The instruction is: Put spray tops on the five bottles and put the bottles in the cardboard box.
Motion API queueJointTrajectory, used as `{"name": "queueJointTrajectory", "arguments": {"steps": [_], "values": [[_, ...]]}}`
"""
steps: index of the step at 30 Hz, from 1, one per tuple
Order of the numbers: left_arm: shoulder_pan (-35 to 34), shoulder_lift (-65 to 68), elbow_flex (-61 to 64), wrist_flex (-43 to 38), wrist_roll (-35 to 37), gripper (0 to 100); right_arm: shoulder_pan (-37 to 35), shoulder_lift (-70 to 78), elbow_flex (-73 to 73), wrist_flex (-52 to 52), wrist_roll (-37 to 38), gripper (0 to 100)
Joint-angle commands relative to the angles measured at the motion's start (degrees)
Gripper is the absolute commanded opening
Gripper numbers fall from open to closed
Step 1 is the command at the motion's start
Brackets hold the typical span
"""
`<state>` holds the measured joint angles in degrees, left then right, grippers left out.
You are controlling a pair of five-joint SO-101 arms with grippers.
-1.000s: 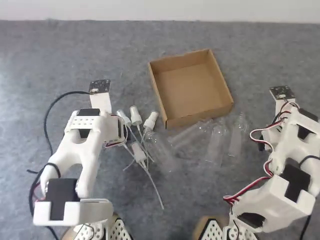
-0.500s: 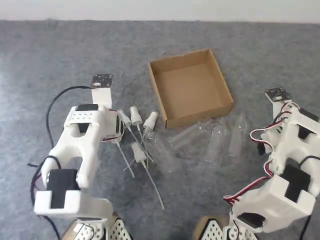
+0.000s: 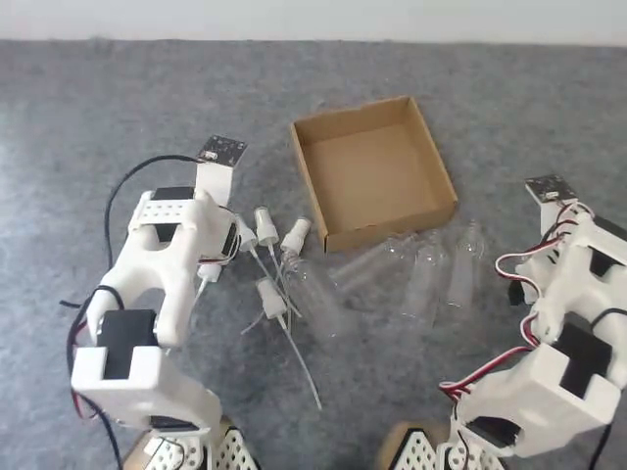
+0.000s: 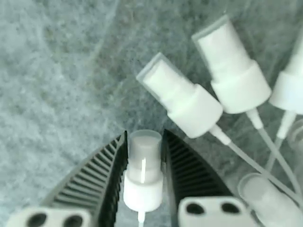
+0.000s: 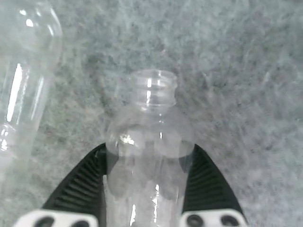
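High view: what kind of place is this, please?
Probably a robotics test bench: two white robot arms at a grey carpet-like table, with an open brown cardboard box and clear plastic bottles laid out.

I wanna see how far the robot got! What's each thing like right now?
cardboard box: open on top, empty.
left gripper: part open around a spray top.
right gripper: shut on a clear bottle.
clear bottle: neck open, no top on.
other bottles: lying down, no tops on.
loose spray tops: lying down, not fitted.
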<state>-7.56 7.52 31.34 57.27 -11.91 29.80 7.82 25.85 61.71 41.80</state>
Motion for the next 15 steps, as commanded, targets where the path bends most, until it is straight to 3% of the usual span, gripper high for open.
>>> {"name": "queueJointTrajectory", "arguments": {"steps": [1,4,15], "values": [[0.00,-0.18,-2.86,0.09,-0.35,18,1.01,-0.66,-2.64,0.48,0.79,1.7],[0.00,0.70,-2.95,-0.09,-0.35,20,1.10,-0.66,-2.64,0.57,0.79,1.7],[-0.70,-2.02,-2.68,0.53,-0.44,1,1.19,-0.75,-2.64,0.66,0.88,3.9]]}}
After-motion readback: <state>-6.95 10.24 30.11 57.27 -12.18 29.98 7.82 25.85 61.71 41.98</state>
